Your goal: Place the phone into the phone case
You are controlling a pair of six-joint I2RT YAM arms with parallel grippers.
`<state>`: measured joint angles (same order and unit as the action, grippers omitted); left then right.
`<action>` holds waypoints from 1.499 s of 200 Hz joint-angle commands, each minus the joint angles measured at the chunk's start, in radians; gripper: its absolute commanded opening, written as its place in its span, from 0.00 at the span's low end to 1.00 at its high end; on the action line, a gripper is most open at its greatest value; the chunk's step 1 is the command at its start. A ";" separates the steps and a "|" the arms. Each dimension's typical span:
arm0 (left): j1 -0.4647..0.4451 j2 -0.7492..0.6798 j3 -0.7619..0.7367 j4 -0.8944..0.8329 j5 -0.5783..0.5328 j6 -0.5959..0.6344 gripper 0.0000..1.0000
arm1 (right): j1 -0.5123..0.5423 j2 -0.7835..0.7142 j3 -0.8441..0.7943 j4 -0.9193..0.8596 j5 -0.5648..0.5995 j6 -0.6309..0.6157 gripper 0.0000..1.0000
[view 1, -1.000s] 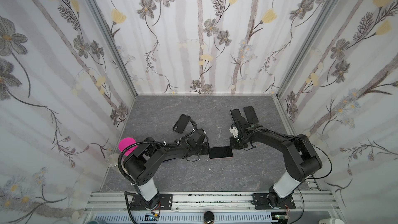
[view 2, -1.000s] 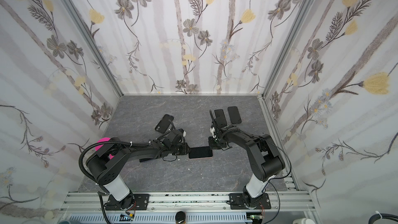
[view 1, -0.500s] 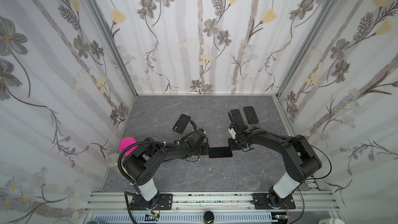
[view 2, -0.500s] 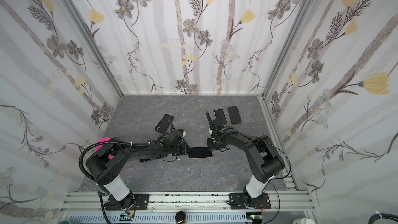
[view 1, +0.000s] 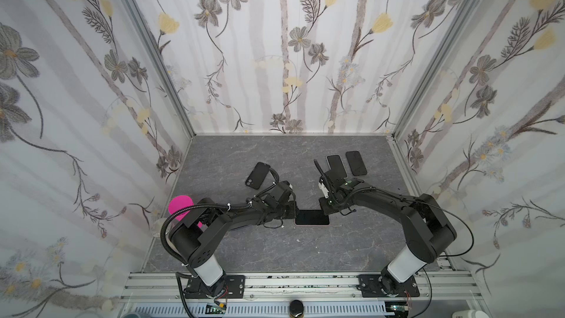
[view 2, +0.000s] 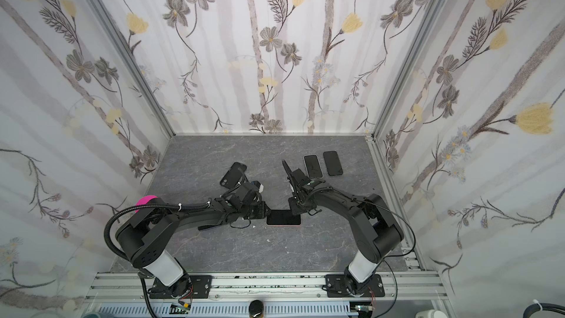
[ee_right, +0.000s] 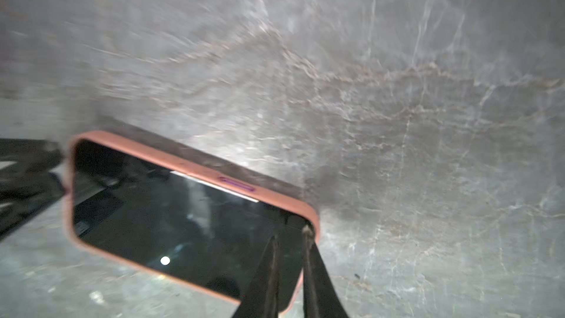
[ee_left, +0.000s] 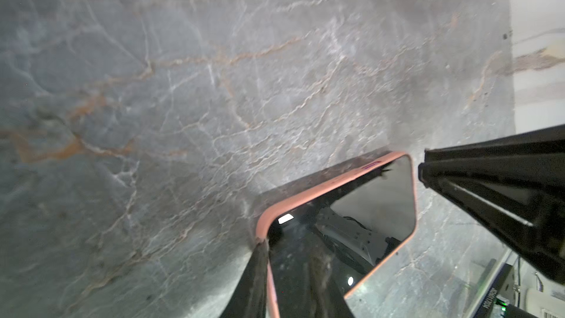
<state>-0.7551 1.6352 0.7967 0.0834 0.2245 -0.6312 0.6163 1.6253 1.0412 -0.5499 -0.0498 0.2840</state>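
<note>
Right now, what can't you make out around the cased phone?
Left gripper grip: own wrist hides the jaws in both top views.
Phone near end: cut off by left wrist view's edge.
Corner seating in phone case: right wrist view blurred; fingers cover it.

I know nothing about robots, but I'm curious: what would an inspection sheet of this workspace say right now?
Surface: grey marbled tabletop, no spills seen.
Job's things: phone lies screen up inside the pink phone case, mid-table; full seating unclear.
Clutter: back-left handset, camera hole showing; inner handset and outer handset side by side at back right.
Grippers: left gripper straddles the case's rim at one end; right gripper, fingers nearly together, over the other end; grips unclear.
Cables: ribbed hose loops off the left arm; thin cable loops off the right arm.
Surroundings: floral walls on three sides; metal rail in front; pink object by the left arm.
</note>
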 commanded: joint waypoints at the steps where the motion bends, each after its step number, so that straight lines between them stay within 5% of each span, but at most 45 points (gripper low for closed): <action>1: 0.010 -0.057 0.028 -0.027 -0.046 0.052 0.24 | 0.004 -0.083 0.047 0.019 -0.010 -0.055 0.18; 34: 0.036 -0.184 0.035 -0.053 -0.078 0.124 0.25 | 0.012 -0.224 0.058 0.122 -0.011 -0.127 0.20; 55: 0.048 -0.282 0.035 -0.066 -0.103 0.194 0.27 | 0.029 -0.330 0.003 0.238 -0.031 -0.217 0.29; 67: 0.051 -0.340 0.026 -0.068 -0.128 0.245 0.28 | 0.040 -0.385 -0.037 0.302 -0.044 -0.281 0.37; 85: 0.054 -0.447 0.001 -0.058 -0.155 0.325 0.31 | 0.044 -0.449 -0.102 0.373 -0.078 -0.357 0.65; 113: 0.056 -0.590 -0.036 -0.060 -0.187 0.460 0.36 | 0.050 -0.485 -0.155 0.377 -0.224 -0.542 0.80; 160: 0.055 -0.749 -0.122 -0.107 -0.170 0.699 0.90 | 0.087 -0.405 -0.203 0.237 -0.303 -0.867 0.93; 169: 0.055 -0.775 -0.137 -0.129 -0.132 0.738 1.00 | 0.089 -0.376 -0.207 0.207 -0.311 -0.911 0.94; 215: 0.054 -0.921 -0.274 -0.152 0.118 0.927 1.00 | 0.094 -0.208 -0.230 0.178 -0.293 -1.016 0.95; 252: 0.053 -0.968 -0.387 -0.083 0.157 0.995 1.00 | 0.101 -0.099 -0.198 0.170 -0.239 -1.020 0.95; 300: 0.052 -0.904 -0.379 -0.092 0.073 1.032 1.00 | 0.105 -0.042 -0.172 0.166 -0.186 -1.021 0.96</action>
<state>-0.7033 0.7090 0.4091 -0.0448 0.3309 0.3473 0.7193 1.5688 0.8558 -0.3717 -0.2626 -0.7158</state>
